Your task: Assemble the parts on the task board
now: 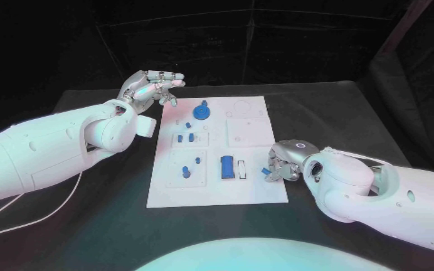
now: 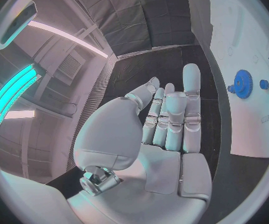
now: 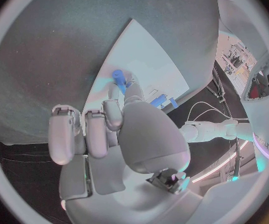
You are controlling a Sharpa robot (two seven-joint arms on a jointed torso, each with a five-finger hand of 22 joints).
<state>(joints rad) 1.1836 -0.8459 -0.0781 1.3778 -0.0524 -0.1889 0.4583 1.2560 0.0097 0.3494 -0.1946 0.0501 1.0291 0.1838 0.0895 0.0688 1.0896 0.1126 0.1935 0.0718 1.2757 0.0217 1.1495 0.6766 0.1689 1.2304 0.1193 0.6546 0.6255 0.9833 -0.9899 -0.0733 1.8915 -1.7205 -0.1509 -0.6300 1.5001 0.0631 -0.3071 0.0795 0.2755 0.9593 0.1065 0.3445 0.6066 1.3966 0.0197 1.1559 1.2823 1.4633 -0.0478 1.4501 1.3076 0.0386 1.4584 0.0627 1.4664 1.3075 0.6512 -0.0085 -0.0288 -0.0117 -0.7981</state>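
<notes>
Nearest the robot, the right hand [image 1: 288, 161] sits at the near right edge of the white rectangular task board [image 1: 217, 192], well above the table. It pinches a small blue plastic part [image 1: 267, 172] between thumb and a fingertip; the right wrist view shows the same blue piece [image 3: 119, 76] at the fingertips with the other fingers curled beside it. I judge it is held this way so the piece can be carried over the board and lowered into a seat.

Just left of that hand, on the board's near half, a blue oblong block [image 1: 227, 166] lies beside a white slot, and a short blue peg [image 1: 185, 172] stands in the next square panel. Towards the middle, several small blue pegs [image 1: 185, 137] stand together in another panel.

At the far end a blue toothed gear [image 1: 202, 112] rests on the board; the left wrist view shows the gear [image 2: 242, 83] too.

Farthest off, the left hand [image 1: 153, 86] hovers beyond the board's far left corner, raised off the table, fingers extended and holding nothing, probably parked there to keep clear of the working side.
</notes>
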